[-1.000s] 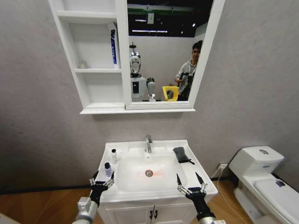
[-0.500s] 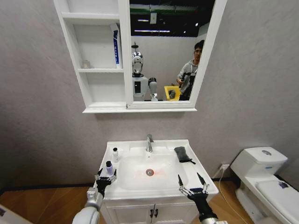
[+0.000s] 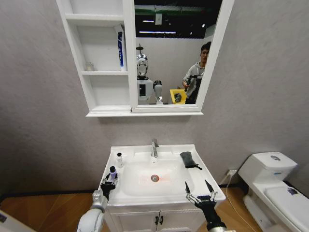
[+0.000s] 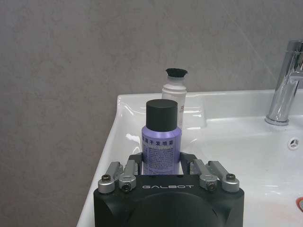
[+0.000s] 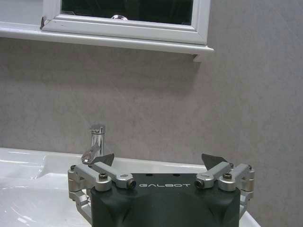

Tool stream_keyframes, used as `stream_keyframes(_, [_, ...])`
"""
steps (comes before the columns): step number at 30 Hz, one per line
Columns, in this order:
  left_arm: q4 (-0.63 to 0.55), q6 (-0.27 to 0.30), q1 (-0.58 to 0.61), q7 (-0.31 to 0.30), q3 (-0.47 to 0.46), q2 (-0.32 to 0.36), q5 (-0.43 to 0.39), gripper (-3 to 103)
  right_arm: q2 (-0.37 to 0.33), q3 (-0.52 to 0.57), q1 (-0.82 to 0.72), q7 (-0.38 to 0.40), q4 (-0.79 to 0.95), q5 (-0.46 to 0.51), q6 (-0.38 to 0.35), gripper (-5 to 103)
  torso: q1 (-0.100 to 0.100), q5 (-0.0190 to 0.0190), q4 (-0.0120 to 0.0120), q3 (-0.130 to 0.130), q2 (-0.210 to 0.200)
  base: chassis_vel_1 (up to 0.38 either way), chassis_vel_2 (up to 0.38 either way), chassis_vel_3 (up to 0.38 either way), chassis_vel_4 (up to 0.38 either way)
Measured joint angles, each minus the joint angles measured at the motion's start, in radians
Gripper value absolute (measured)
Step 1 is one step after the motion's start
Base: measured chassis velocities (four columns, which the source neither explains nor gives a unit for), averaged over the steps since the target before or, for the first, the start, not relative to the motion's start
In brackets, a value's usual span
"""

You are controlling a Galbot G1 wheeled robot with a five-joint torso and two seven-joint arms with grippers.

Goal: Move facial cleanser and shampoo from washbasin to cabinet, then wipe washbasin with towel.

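Progress: early | left gripper [image 4: 161, 165] closed around lilac black-capped bottle [image 4: 161, 142] on white ceramic washbasin [image 3: 140, 193] rim | white bottle [image 4: 174, 94] behind, untouched | right gripper [image 3: 199, 189] spread wide, idle | dark folded towel [image 3: 187, 159] unused | white wall cabinet [image 3: 99, 63] awaiting both.
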Motion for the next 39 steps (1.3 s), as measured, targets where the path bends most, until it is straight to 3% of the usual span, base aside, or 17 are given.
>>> stream_keyframes(7, [-0.094,0.016,0.021,-0.001,-0.006,0.037,-0.035,42,0.004,0.000,-0.007,0.000,-0.002,-0.003,0.005,100,0.000,-0.0002,-0.0002,0.000,0.000,0.000,0.000,0.000,0.000])
stream_keyframes(10, [-0.175,0.040,0.029,-0.009,-0.015,0.090,-0.080,42,0.005,-0.001,-0.007,0.001,-0.006,-0.004,0.008,100,0.000,-0.0002,0.0000,0.000,0.000,0.000,0.000,0.000,0.000])
stream_keyframes(13, [-0.268,0.088,-0.002,-0.031,-0.042,0.239,-0.185,42,0.005,-0.008,0.000,0.000,-0.014,-0.008,0.009,100,0.000,-0.0002,0.0000,0.000,0.000,0.000,0.000,0.000,0.000])
stream_keyframes(14, [-0.268,0.088,-0.002,-0.031,-0.042,0.239,-0.185,42,0.005,-0.008,0.000,0.000,-0.014,-0.008,0.009,100,0.000,-0.0002,0.0000,0.000,0.000,0.000,0.000,0.000,0.000])
stream_keyframes(17, [-0.367,0.171,-0.062,-0.078,-0.074,0.443,-0.405,42,0.006,-0.017,0.008,0.000,-0.021,-0.015,0.009,100,0.000,-0.0004,-0.0001,0.000,0.000,0.000,0.000,0.000,0.000])
stream_keyframes(18, [-0.367,0.171,-0.062,-0.078,-0.074,0.443,-0.405,42,0.006,-0.017,0.008,0.000,-0.021,-0.015,0.009,100,0.000,-0.0004,-0.0001,0.000,0.000,0.000,0.000,0.000,0.000])
stream_keyframes(20, [-0.427,0.247,-0.107,-0.128,-0.095,0.603,-0.592,42,0.006,-0.022,0.011,-0.001,-0.026,-0.018,0.009,100,0.000,-0.0003,0.0000,0.000,0.000,0.000,0.000,0.000,0.000])
stream_keyframes(21, [-0.427,0.247,-0.107,-0.128,-0.095,0.603,-0.592,42,0.006,-0.022,0.011,-0.001,-0.026,-0.018,0.009,100,0.000,-0.0003,0.0000,0.000,0.000,0.000,0.000,0.000,0.000])
stream_keyframes(23, [-0.465,0.332,-0.166,-0.191,-0.108,0.736,-0.763,42,0.006,-0.023,0.011,-0.001,-0.028,-0.020,0.012,100,0.000,0.0000,0.0000,0.000,0.000,0.000,0.000,0.000,0.000])
stream_keyframes(24, [-0.465,0.332,-0.166,-0.191,-0.108,0.736,-0.763,42,0.006,-0.023,0.011,-0.001,-0.028,-0.020,0.012,100,0.000,0.0000,0.0000,0.000,0.000,0.000,0.000,0.000,0.000])
stream_keyframes(27, [-0.469,0.436,-0.313,-0.295,-0.092,0.893,-1.017,42,0.005,-0.020,0.006,-0.003,-0.029,-0.021,0.020,100,0.000,-0.0002,-0.0001,0.000,0.000,0.000,0.000,0.000,0.000])
stream_keyframes(28, [-0.469,0.436,-0.313,-0.295,-0.092,0.893,-1.017,42,0.005,-0.020,0.006,-0.003,-0.029,-0.021,0.020,100,0.000,-0.0002,-0.0001,0.000,0.000,0.000,0.000,0.000,0.000])
stream_keyframes(31, [-0.412,0.490,-0.494,-0.327,-0.028,0.998,-1.166,42,0.004,-0.016,0.002,-0.004,-0.033,-0.020,0.028,100,0.000,0.0000,-0.0002,0.000,0.000,0.000,0.000,0.000,0.000])
stream_keyframes(32, [-0.412,0.490,-0.494,-0.327,-0.028,0.998,-1.166,42,0.004,-0.016,0.002,-0.004,-0.033,-0.020,0.028,100,0.000,0.0000,-0.0002,0.000,0.000,0.000,0.000,0.000,0.000])
stream_keyframes(35, [-0.329,0.534,-0.715,-0.316,0.105,1.055,-1.238,42,0.003,-0.014,0.001,-0.007,-0.042,-0.016,0.033,100,0.000,-0.0004,0.0001,0.000,0.000,0.000,0.000,0.000,0.000])
stream_keyframes(36, [-0.329,0.534,-0.715,-0.316,0.105,1.055,-1.238,42,0.003,-0.014,0.001,-0.007,-0.042,-0.016,0.033,100,0.000,-0.0004,0.0001,0.000,0.000,0.000,0.000,0.000,0.000])
stream_keyframes(39, [-0.277,0.548,-0.888,-0.311,0.231,1.061,-1.252,42,0.003,-0.016,0.005,-0.010,-0.055,-0.015,0.037,100,0.000,0.0000,0.0000,0.000,0.000,0.000,0.000,0.000,0.000])
